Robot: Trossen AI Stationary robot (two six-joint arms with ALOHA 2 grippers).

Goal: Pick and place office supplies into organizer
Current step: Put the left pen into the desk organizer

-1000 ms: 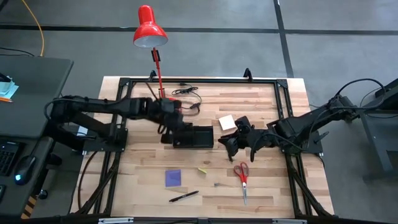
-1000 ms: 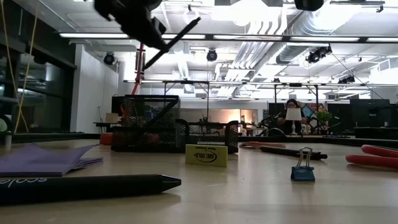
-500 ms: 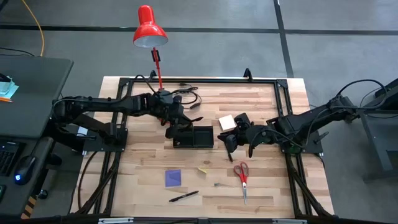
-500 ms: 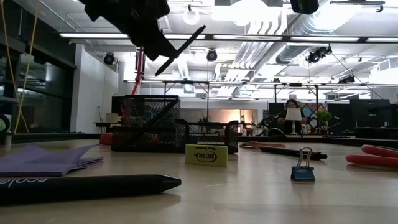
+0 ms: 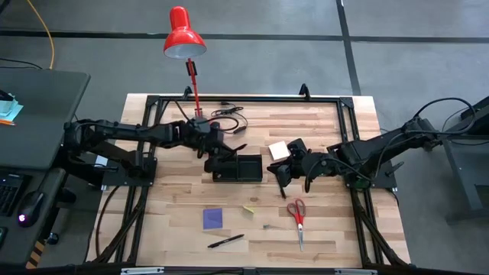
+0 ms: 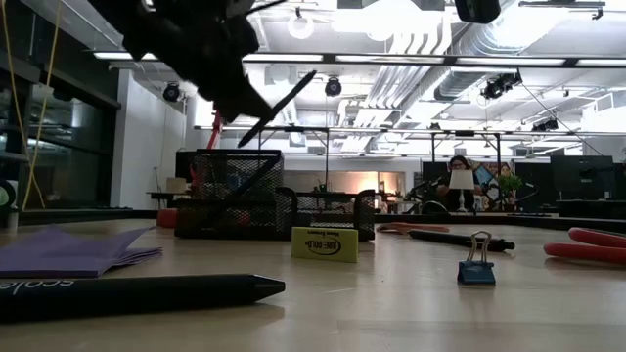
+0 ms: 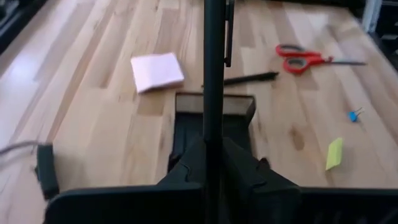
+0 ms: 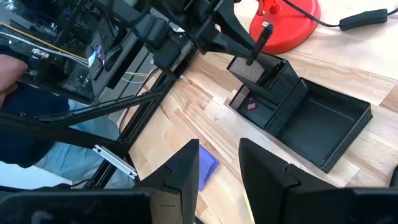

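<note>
Above the tall end of the black organizer (image 5: 237, 167), the left gripper (image 5: 216, 145) squeezes a dark pen (image 6: 276, 96) that slants down toward the mesh cup. Beside the other end of the organizer, the right gripper (image 5: 284, 175) hangs high over the wood with its fingers apart and nothing in them. Near it lie the pale note pad (image 5: 278, 150) and the red scissors (image 5: 297, 214). Closer to the front edge are the purple note pad (image 5: 213, 218) and another pen (image 5: 226, 241).
</note>
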